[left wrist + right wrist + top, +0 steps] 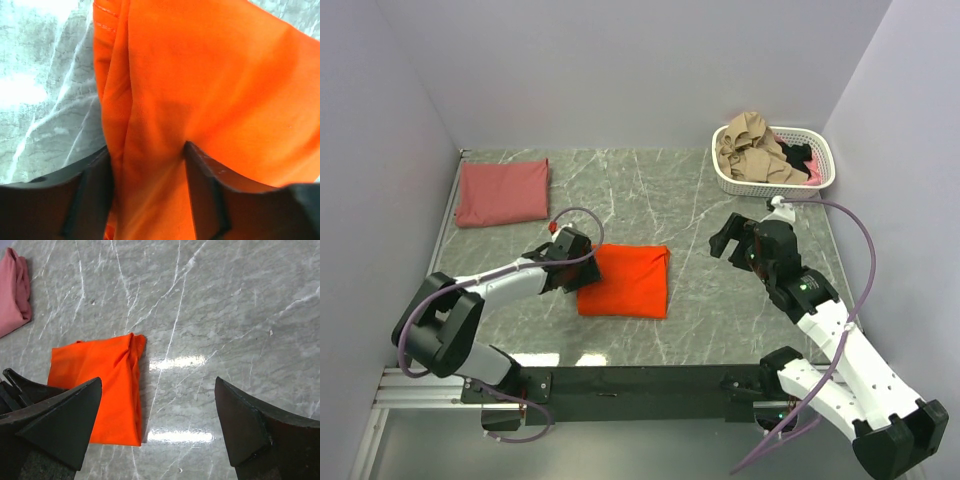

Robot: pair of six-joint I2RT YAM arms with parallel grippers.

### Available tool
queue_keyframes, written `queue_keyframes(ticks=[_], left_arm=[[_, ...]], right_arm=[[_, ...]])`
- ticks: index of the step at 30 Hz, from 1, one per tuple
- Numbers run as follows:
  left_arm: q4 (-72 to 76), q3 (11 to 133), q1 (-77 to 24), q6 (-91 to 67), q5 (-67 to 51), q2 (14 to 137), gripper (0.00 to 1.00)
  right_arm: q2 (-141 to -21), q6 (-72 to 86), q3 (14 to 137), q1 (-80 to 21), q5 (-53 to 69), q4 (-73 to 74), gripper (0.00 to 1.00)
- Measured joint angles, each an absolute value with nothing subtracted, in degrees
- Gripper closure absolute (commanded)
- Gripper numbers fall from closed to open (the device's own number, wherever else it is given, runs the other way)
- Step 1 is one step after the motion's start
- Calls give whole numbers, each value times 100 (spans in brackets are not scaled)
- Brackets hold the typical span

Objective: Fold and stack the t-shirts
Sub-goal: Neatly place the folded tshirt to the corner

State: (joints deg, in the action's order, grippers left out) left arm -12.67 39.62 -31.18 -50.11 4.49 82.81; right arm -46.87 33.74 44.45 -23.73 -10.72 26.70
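The orange shirt point(630, 282) lay folded mid-frame on the worktop point(690, 200), the brick shirt point(502, 192) upper left. The left fingers point(200, 190) straddled the orange edge; pinched or not, I couldn't tell. The right fingers point(60, 420) stood apart, empty. Catching only 1 layer could spill the fold on lifting.

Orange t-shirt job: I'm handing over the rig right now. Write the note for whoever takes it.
Left pincer: jaws straddle the left edge of the orange t-shirt; grip not confirmed.
Right pincer: open, empty, above bare table.
Things: orange t-shirt lies folded mid-table; brick-red t-shirt lies folded at the far left; the two are apart.
Done: both folded.
Left: stack the two, probably orange onto brick-red. The white basket at the far right holds more crumpled clothes.
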Motion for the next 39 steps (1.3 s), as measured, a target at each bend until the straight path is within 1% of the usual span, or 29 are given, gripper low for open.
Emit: queue_keyframes(ticks=[1,2,4,5,7,10,11,12,15,19,26,30,39], left_arm=[[-1275,3970,-3146,-5033,510,8315,44],[-1291,3988,-3162,-5043,552,8331,51],[-1317,4012,-3186,-5061,613,8392,54],[-1337,4038,-3190,-5068,631,8418,58],[-1358,4095,-3205,-5076,661,8497,61],[-1433,4252,-3223,-5089,705,8672,81],[-1455,4320,-3225,-5089,709,8735,98],[-1466,4401,-3234,-5103,718,8818,99],[-1573,4729,-3251,-5026,825,9094,99],[-1852,5245,-3280,-4866,1260,9461,100],[-2635,6493,-3249,-4112,3059,10372,100],[-2676,7091,-3129,-3422,3750,10722,100],[-2091,7660,-2502,-1879,4222,10763,100]], right_arm=[[-4672,3354,4434,-2373,-1085,2668,0],[-4650,3347,4416,-2370,-1096,2670,0],[-4606,3330,4370,-2368,-1109,2674,0],[-4593,3319,4351,-2366,-1111,2674,0],[-4589,3308,4340,-2362,-1116,2676,0],[-4587,3282,4329,-2357,-1116,2674,0],[-4582,3267,4316,-2357,-1120,2670,0],[-4574,3256,4296,-2357,-1122,2670,0],[-4550,3221,4261,-2349,-1142,2687,0],[-4456,3175,4228,-2340,-1170,2655,0],[-4449,3085,4047,-2320,-1393,2622,0],[-4532,3033,4045,-2320,-1538,2622,0],[-4683,2899,4005,-2307,-1673,2617,0]])
